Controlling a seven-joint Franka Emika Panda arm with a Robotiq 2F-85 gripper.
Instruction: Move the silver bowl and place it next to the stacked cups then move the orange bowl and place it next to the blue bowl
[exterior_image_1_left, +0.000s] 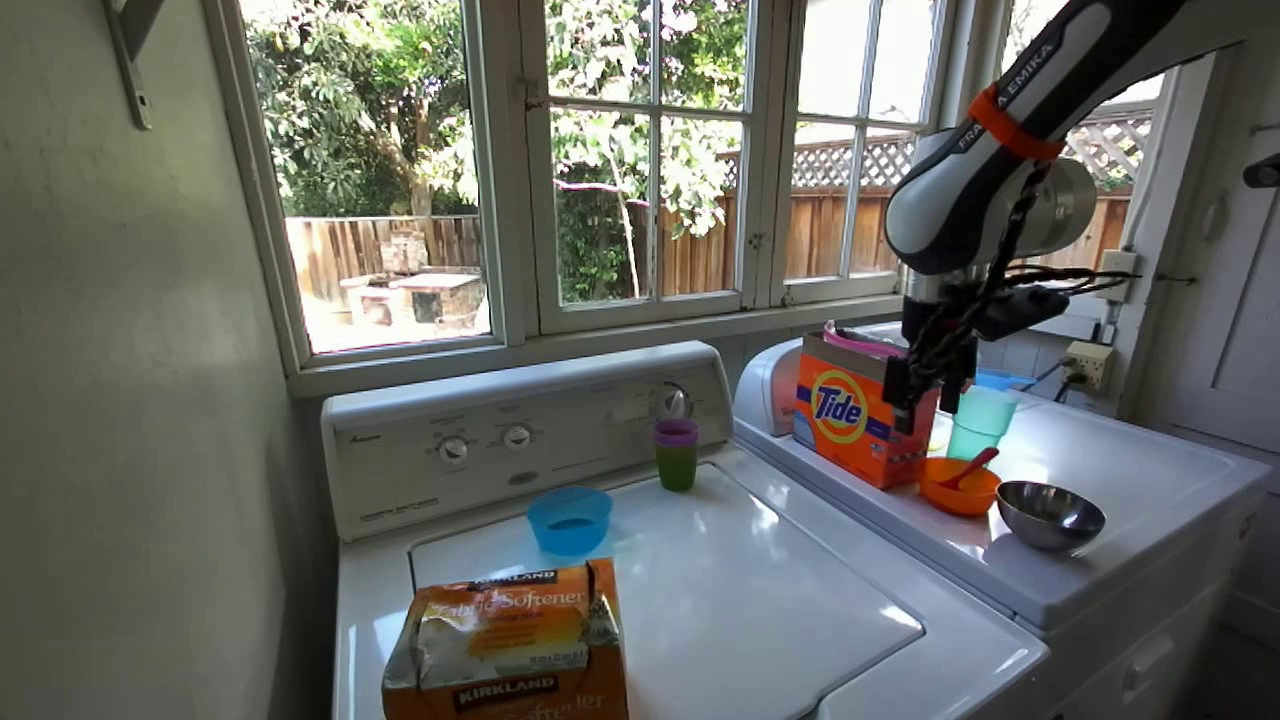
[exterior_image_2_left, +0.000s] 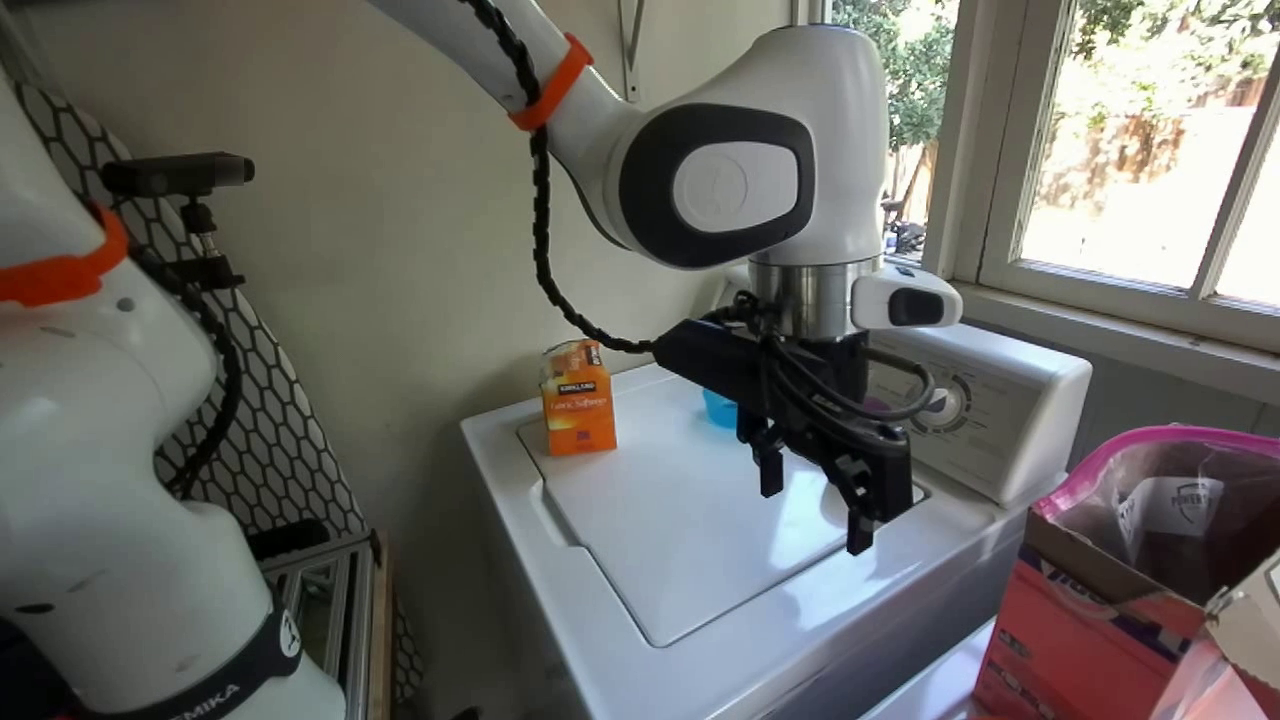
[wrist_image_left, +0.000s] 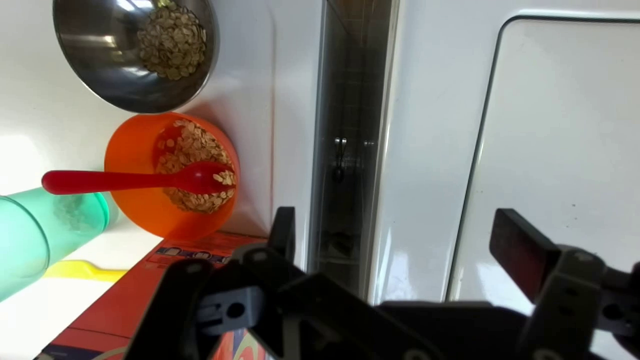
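in an exterior view, blue bowl (exterior_image_1_left: 570, 527) and stacked cups (exterior_image_1_left: 676, 458) lower center, orange bowl (exterior_image_1_left: 955, 502) and silver bowl (exterior_image_1_left: 1055, 520) lower right, tool (exterior_image_1_left: 930, 412) spread wide mid-right

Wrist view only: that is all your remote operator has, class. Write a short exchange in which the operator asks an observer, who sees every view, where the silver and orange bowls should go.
Operator: I have the silver bowl in sight, but where are the stacked cups?
Observer: On the washing machine lid, near the control panel.
Operator: The orange bowl shows too. Where is the blue bowl?
Observer: Between the stacked cups and the Kirkland fabric softener box.
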